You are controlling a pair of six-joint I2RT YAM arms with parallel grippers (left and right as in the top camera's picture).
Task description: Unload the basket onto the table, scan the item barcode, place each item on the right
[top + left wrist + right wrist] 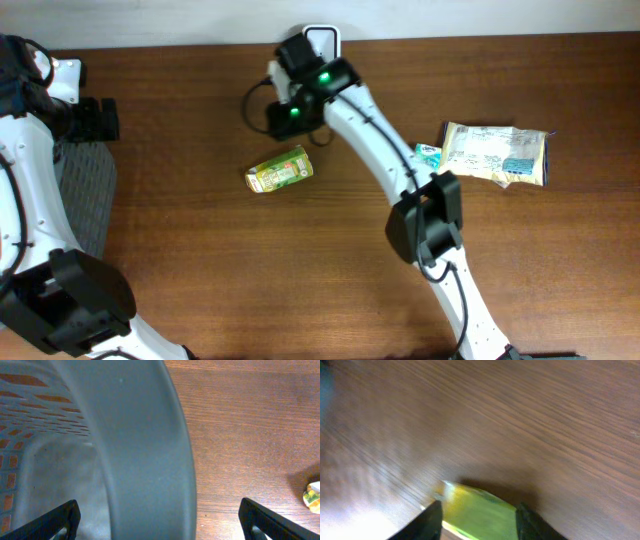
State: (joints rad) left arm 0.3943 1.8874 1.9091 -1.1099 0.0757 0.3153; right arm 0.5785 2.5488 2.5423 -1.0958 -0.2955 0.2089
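Observation:
The item is a green and yellow carton (280, 169) lying on its side on the wooden table, left of centre. My right gripper (287, 118) hovers just beyond it, green lights on its wrist. In the blurred right wrist view the carton (470, 502) fills the gap of the right gripper (479, 520), and both black fingers (431, 521) are not yet touching it. My left gripper (100, 118) is at the far left, open over the rim of a grey basket (150, 460), with nothing between its fingers (60, 520). The carton's corner (312, 497) shows at that view's right edge.
A white device (320, 38) sits at the table's far edge behind the right wrist, with a black cable loop (250, 100) beside it. A crinkled snack packet (497, 153) and a small teal item (428, 153) lie at the right. The grey basket (88, 190) stands at the left.

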